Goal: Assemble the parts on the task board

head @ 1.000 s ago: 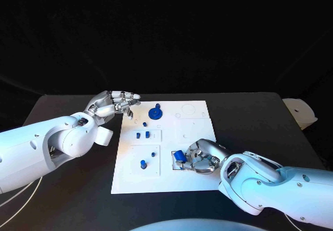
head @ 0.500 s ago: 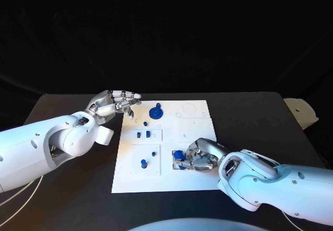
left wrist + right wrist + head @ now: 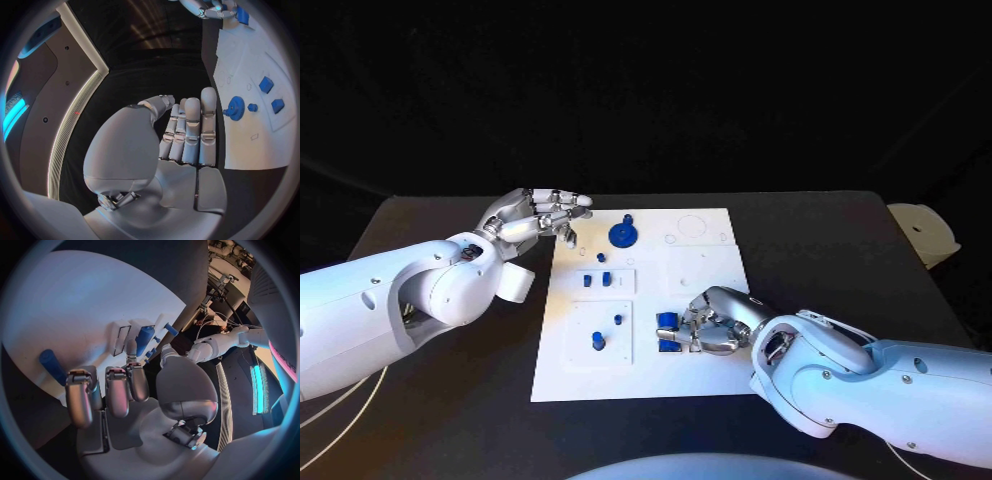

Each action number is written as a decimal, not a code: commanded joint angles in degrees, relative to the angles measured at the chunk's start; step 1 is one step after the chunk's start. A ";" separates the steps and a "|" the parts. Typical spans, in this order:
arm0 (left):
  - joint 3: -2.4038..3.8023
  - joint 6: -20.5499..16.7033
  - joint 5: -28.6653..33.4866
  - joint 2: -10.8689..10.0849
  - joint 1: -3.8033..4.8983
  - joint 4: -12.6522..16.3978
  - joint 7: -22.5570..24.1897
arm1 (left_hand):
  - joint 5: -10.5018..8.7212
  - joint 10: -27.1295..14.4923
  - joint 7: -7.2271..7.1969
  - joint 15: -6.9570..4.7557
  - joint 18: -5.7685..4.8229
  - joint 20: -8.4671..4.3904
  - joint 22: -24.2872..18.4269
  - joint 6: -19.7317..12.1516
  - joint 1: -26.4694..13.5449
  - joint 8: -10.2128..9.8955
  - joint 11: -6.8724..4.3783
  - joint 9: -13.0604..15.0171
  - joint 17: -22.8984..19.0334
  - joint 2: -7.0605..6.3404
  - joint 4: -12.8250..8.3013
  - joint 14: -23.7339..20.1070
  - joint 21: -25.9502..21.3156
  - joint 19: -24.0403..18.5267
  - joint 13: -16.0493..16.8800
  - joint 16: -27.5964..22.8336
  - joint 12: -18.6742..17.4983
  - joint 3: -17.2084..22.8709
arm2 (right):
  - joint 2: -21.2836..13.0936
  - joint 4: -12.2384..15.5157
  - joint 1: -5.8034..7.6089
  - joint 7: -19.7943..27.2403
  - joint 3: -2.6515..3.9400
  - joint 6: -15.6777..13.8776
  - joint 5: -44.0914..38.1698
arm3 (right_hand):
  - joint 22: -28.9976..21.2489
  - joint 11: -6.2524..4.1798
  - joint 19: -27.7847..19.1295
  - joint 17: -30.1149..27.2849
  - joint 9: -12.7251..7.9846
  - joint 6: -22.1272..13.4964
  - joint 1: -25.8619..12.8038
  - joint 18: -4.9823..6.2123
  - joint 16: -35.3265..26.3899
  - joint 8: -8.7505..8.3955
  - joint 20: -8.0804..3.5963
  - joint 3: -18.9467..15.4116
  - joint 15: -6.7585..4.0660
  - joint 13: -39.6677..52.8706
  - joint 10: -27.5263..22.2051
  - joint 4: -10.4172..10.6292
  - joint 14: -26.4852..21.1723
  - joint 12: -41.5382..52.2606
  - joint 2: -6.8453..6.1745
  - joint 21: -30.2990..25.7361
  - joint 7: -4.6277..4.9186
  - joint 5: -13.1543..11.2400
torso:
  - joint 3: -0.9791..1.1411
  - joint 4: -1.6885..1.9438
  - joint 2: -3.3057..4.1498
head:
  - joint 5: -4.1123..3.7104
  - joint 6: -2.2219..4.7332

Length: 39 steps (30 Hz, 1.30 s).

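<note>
Blue part (image 3: 671, 321) sat pinched in my right hand (image 3: 708, 323) over white task board (image 3: 689, 380); my left hand (image 3: 535, 213) hovered beside board, fingers curled, empty.

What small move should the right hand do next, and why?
Probably let go of the blue part and move away. The right hand holds it at the board's near right area, low over the white surface, and it looks seated. The left hand rests off the board's far left corner.
</note>
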 commanded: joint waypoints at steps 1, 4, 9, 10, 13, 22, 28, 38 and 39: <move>0.03 1.27 0.27 -0.01 0.03 0.22 -0.03 | 0.35 -0.59 -0.26 -0.08 0.89 0.35 -0.05 -0.03 -0.53 0.13 0.01 0.02 -0.08 0.06 -0.17 -0.47 -0.24 0.17 0.07 0.29 0.28 -0.13 | -0.29 0.43 -0.04 0.15 -0.01 0.20 -2.19 | 15.08 -0.15 6.10 10.50 0.15 -0.30 0.17 -0.81 0.08 0.43 -0.29 -0.69 -0.22 8.18 0.75 -0.13 4.94 -0.31 0.50 0.26 -0.05 1.05 | 0.00 -0.02 -0.01 | -0.02 0.04; 0.03 1.25 0.27 -0.07 0.03 0.23 -0.04 | 0.35 -0.59 -0.26 -0.08 0.89 0.35 -0.05 -0.03 -0.53 0.13 0.01 0.02 -0.08 0.06 -0.17 -0.47 -0.24 0.17 0.07 0.29 0.28 -0.13 | -0.83 0.95 -0.04 0.57 -0.01 -0.02 -2.49 | 15.08 -0.17 6.10 10.55 0.24 -0.34 1.07 -0.81 0.10 0.52 -0.29 -1.30 -0.23 8.26 0.80 -0.16 4.96 -0.28 1.03 0.26 -0.06 2.12 | 0.01 -0.01 -0.03 | 0.03 0.08; 0.03 1.23 0.27 -0.16 0.03 0.24 -0.03 | 0.35 -0.59 -0.26 -0.08 0.89 0.35 -0.05 -0.03 -0.53 0.13 0.01 0.02 -0.08 0.06 -0.17 -0.47 -0.24 0.17 0.07 0.29 0.28 -0.13 | -2.19 2.08 -0.05 1.79 -0.01 -0.12 -2.71 | 15.08 -0.27 6.10 10.83 0.41 -0.30 6.15 -0.81 0.23 0.69 -0.37 -1.92 -0.34 8.64 1.11 -0.35 5.02 0.09 2.77 0.26 -0.22 5.46 | 0.01 -0.02 -0.03 | -0.04 0.15; 0.03 1.23 0.27 -0.17 0.03 0.24 -0.03 | 0.35 -0.59 -0.26 -0.08 0.89 0.35 -0.05 -0.03 -0.53 0.13 0.01 0.02 -0.08 0.06 -0.17 -0.47 -0.24 0.17 0.07 0.29 0.28 -0.13 | -2.44 2.27 -0.05 2.04 0.00 -0.04 -2.73 | 15.08 -0.35 6.10 10.93 0.39 -0.41 9.04 -0.81 0.28 0.62 -0.43 -1.84 -0.36 8.73 1.16 -0.55 5.04 0.14 2.82 0.26 -0.24 7.64 | 0.01 -0.03 -0.04 | -0.05 0.16; 0.03 1.20 0.27 -0.19 0.03 0.22 -0.02 | 0.35 -0.59 -0.26 -0.08 0.89 0.35 -0.05 -0.03 -0.53 0.13 0.01 0.02 -0.08 0.06 -0.17 -0.47 -0.24 0.17 0.07 0.29 0.28 -0.13 | -3.24 2.91 -0.05 2.93 0.00 0.37 -2.78 | 15.08 -0.41 6.10 11.09 0.18 -0.37 14.35 -0.81 0.35 0.38 -0.48 -1.71 -0.44 8.91 1.28 -0.71 5.07 0.26 2.50 0.26 -0.31 8.43 | 0.04 -0.11 -0.07 | -0.07 0.16; 0.03 1.15 0.27 -0.17 0.02 0.16 0.10 | 0.35 -0.59 -0.26 -0.08 0.89 0.35 -0.05 -0.03 -0.53 0.13 0.01 0.02 -0.08 0.06 -0.17 -0.47 -0.24 0.17 0.07 0.29 0.28 -0.13 | -6.02 3.40 0.06 3.65 0.06 -1.21 -2.67 | 15.08 -0.25 6.10 11.20 -0.56 -0.88 19.05 -0.81 0.40 -0.63 -0.46 -1.91 -0.35 9.02 1.31 -0.52 5.08 0.21 2.56 0.26 -0.04 7.94 | 0.02 -0.09 -0.08 | -0.38 0.24; 0.03 1.09 0.27 -0.19 0.02 0.11 0.14 | 0.35 -0.59 -0.26 -0.08 0.89 0.35 -0.05 -0.03 -0.53 0.13 0.01 0.02 -0.08 0.06 -0.17 -0.47 -0.24 0.17 0.07 0.29 0.28 -0.13 | -10.26 3.68 1.82 5.08 0.14 -3.27 -1.84 | 15.08 0.53 6.10 10.34 -1.68 -2.64 20.73 -0.81 0.01 -2.70 -0.05 -2.39 0.26 8.09 0.42 -0.47 4.88 -1.62 2.34 0.26 0.93 8.32 | 0.03 -0.07 -0.04 | -1.14 0.46; 0.02 1.19 0.27 -0.06 0.02 0.20 0.25 | 0.35 -0.59 -0.26 -0.08 0.89 0.35 -0.05 -0.03 -0.53 0.13 0.01 0.02 -0.08 0.06 -0.17 -0.47 -0.24 0.17 0.07 0.29 0.28 -0.13 | -15.79 2.71 2.75 4.78 -0.13 -0.88 -6.26 | 15.08 0.87 6.10 9.99 -2.12 -2.28 20.74 -0.81 -0.18 -3.35 0.31 -3.13 0.62 7.62 -0.02 -0.31 4.79 -2.56 2.39 0.26 1.22 8.05 | 0.12 -0.16 -0.01 | -2.39 0.74; 0.02 1.19 0.27 -0.05 0.01 0.20 0.26 | 0.35 -0.59 -0.26 -0.08 0.89 0.35 -0.05 -0.03 -0.53 0.13 0.01 0.02 -0.08 0.06 -0.17 -0.47 -0.24 0.17 0.07 0.29 0.28 -0.13 | -15.90 2.67 2.62 4.60 -0.16 -0.69 -6.70 | 15.08 0.86 6.10 10.00 -2.15 -2.10 20.62 -0.81 -0.18 -3.37 0.34 -3.29 0.62 7.63 0.00 -0.29 4.79 -2.55 2.45 0.26 1.20 7.92 | 0.11 -0.12 -0.01 | -2.41 0.73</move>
